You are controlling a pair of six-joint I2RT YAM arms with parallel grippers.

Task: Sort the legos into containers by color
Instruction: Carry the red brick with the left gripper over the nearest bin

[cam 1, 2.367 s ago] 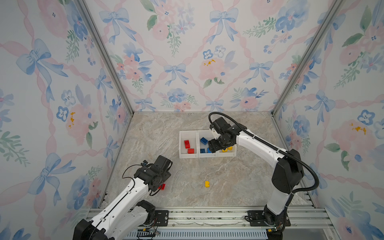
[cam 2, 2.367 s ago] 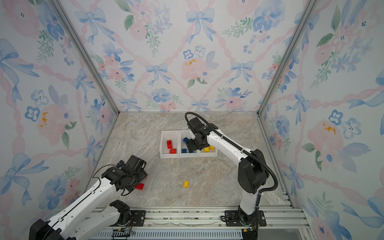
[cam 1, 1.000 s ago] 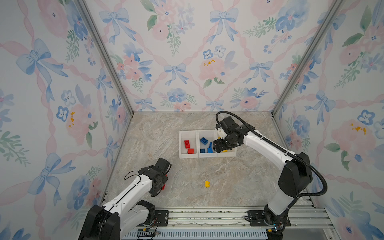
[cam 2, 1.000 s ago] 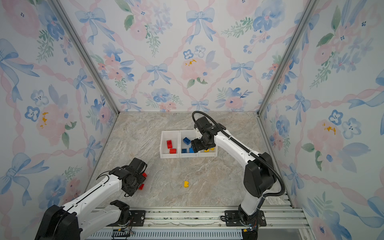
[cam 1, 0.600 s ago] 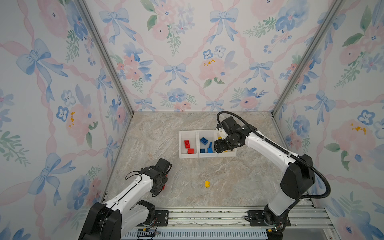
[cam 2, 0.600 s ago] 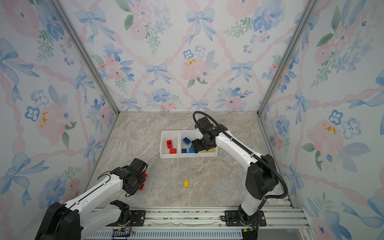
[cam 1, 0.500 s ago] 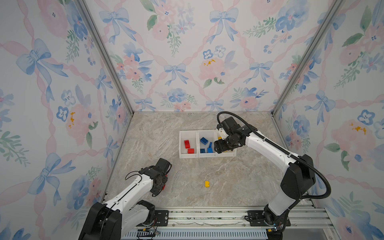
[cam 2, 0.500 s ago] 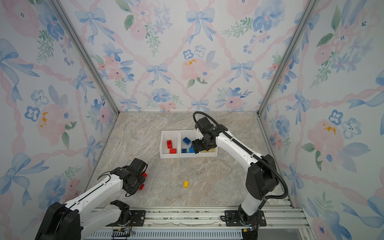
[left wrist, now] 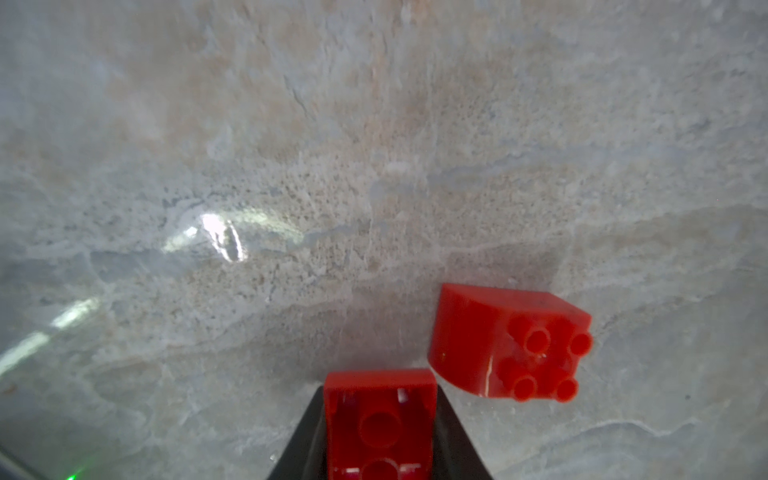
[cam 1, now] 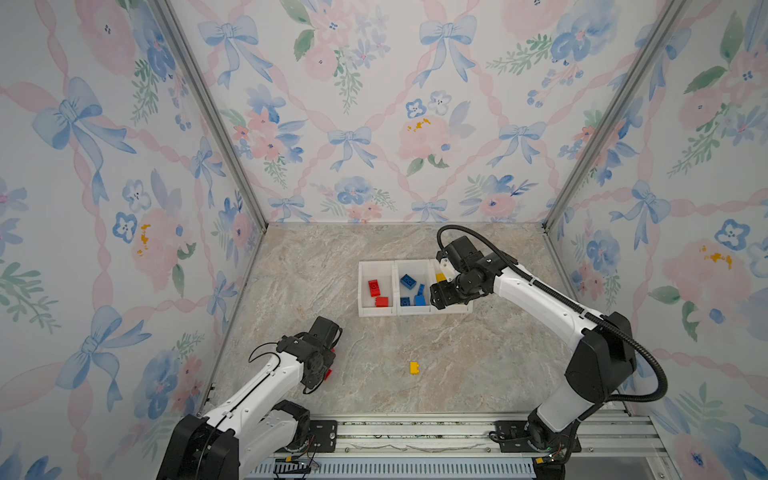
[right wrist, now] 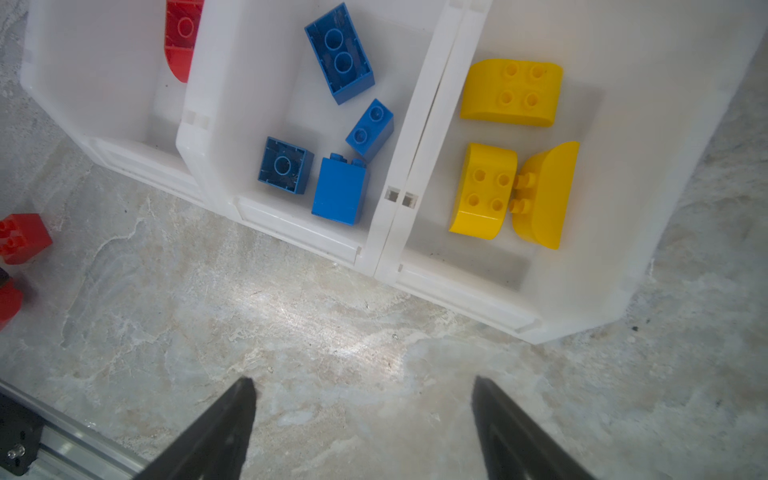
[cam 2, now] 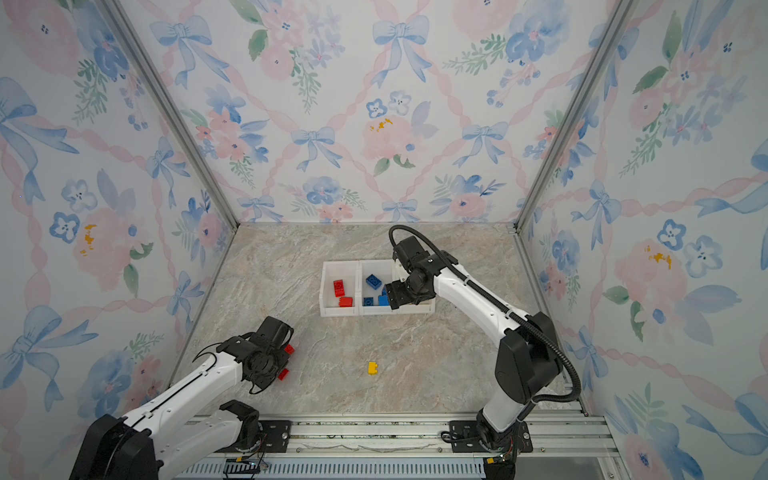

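Note:
My left gripper (left wrist: 380,386) is shut on a red lego (left wrist: 380,424), hollow underside toward the camera, low over the table at the front left (cam 1: 328,374). A second red lego (left wrist: 507,345) lies beside it, studs sideways. A yellow lego (cam 1: 414,368) lies alone at the front middle. The containers (cam 1: 360,291) stand in a row: two red legos (cam 1: 374,286) in the left bin, several blue ones (right wrist: 338,52) in the middle, three yellow ones (right wrist: 511,91) in the right. My right gripper (right wrist: 361,382) hangs open and empty over the table just in front of the bins.
Floral walls close the table on three sides. A metal rail (cam 1: 415,432) with both arm bases runs along the front edge. Bare marble table (cam 1: 478,365) lies between the bins and the rail.
My left gripper came down onto the red legos and its jaws closed on one. My right gripper drew back a little from over the bins and stayed open.

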